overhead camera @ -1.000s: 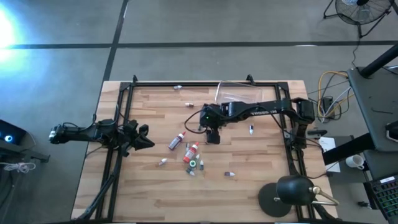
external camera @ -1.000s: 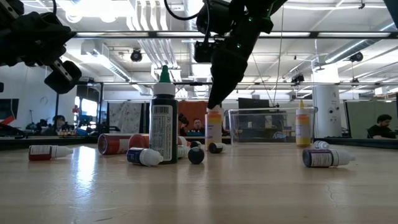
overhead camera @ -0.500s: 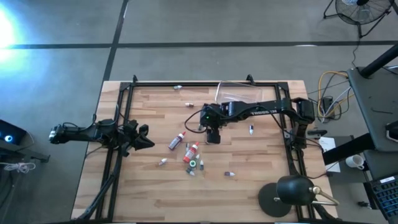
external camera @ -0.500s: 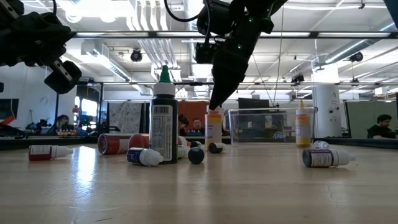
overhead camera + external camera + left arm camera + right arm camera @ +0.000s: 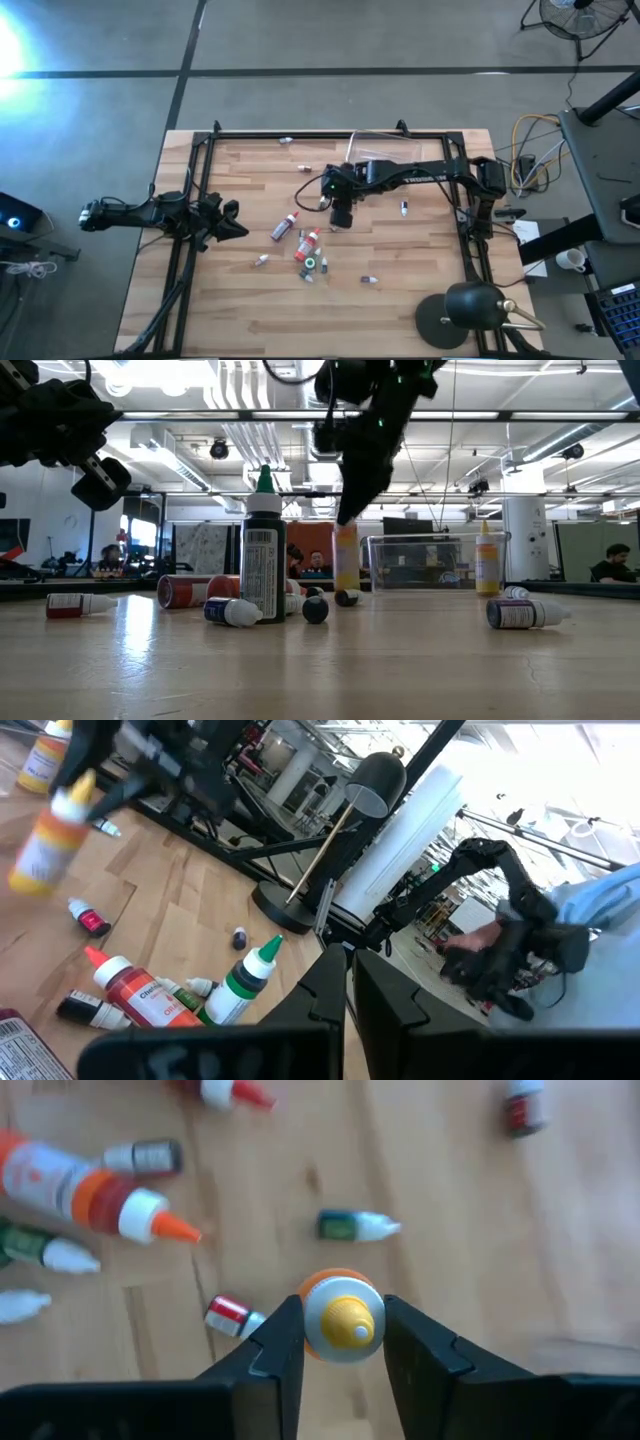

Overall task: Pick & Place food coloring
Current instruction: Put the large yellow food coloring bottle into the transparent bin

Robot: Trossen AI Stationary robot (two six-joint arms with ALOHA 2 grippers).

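high: right gripper (image 5: 341, 217) mid-bench above the bottle scatter; left gripper (image 5: 228, 219) waits at left edge, jaws together | low: small orange-yellow squeeze bottle (image 5: 346, 557) upright near the clear rectangular plastic box (image 5: 432, 563) | right wrist: jaws clamped on its cap | step: grasp made; next, lift clear and carry boxward

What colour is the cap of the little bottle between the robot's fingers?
Yellow, on an orange bottle held by the right gripper; the right wrist view shows it best.

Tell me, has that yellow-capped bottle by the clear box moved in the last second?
Yes. The yellow-capped bottle has risen off the table against the clear box, with the right gripper around it.
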